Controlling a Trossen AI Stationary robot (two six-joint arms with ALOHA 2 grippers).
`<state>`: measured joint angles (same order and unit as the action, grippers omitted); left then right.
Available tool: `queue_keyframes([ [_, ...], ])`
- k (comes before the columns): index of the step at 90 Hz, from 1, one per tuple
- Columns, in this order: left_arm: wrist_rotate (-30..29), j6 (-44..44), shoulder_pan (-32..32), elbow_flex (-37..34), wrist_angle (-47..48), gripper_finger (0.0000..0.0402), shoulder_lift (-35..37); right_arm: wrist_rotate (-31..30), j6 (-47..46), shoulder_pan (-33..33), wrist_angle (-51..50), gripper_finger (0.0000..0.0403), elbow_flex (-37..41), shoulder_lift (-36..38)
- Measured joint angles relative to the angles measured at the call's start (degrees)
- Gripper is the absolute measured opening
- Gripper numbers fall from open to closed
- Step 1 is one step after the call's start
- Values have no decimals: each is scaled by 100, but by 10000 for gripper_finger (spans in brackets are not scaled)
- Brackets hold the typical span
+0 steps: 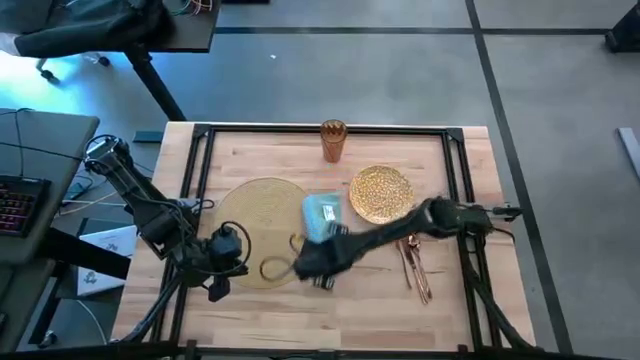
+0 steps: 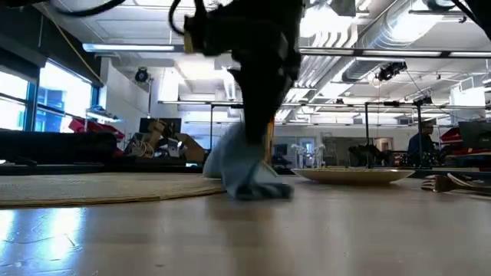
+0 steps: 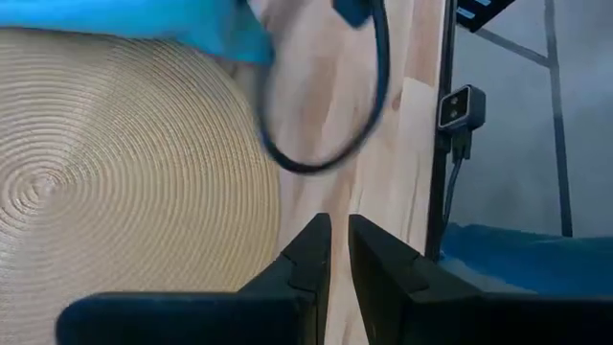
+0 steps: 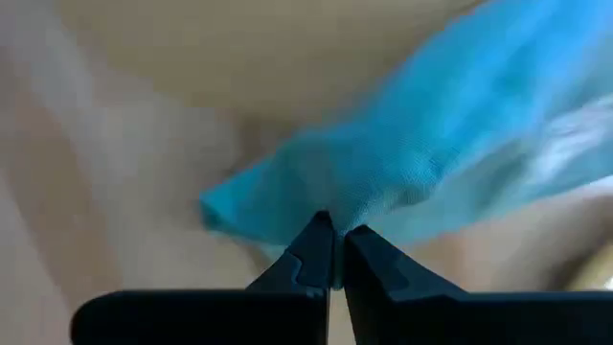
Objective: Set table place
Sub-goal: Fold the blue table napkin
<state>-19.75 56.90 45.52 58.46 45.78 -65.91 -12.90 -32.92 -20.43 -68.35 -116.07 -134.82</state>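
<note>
The teal napkin (image 1: 322, 214) lies bunched on the table (image 1: 350, 310), between the round pale-gold placemat (image 1: 258, 228) and the glittery gold plate (image 1: 380, 193). My right gripper (image 4: 333, 235) reaches across from the right and is shut on the napkin (image 4: 402, 163). My left gripper (image 3: 338, 251) hovers shut over the placemat's near edge (image 3: 124, 182), holding nothing. The amber cup (image 1: 333, 140) stands at the far edge. Cutlery (image 1: 415, 265) lies right of the plate. My right gripper pinches a bunched edge of the napkin (image 4: 330, 206) between its two fingers, coming from above. The cloth hangs below the gripper (image 2: 244, 165), slack and gathered. Its lower end (image 2: 257, 190) rests on the table.
A dark cable loop (image 1: 275, 266) lies at the placemat's near edge between the two grippers. The black rail frame (image 1: 460, 190) runs around the tabletop. Bare wood lies toward the near edge (image 1: 360, 320). A grey desk with a keyboard (image 1: 20, 200) stands left of the table.
</note>
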Motion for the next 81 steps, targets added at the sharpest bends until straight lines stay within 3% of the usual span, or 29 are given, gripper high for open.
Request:
queue_keyframes([
  [21,-23,-7,0,0,27,25,-8,-73,-840,-306,-921,0,-183,260],
  [34,-94,-135,-7,0,31,25,-6,9,-540,-326,-1423,0,-639,723],
  [56,-146,-177,-82,0,3,25,-8,1677,555,-62,-1379,0,-1904,1188],
  [65,-282,-473,-157,0,-264,26,-8,2338,595,88,-942,0,-1623,1453],
  [81,-620,-1935,-542,-2,-1362,39,-37,2145,1209,133,-1267,0,-1585,1519],
])
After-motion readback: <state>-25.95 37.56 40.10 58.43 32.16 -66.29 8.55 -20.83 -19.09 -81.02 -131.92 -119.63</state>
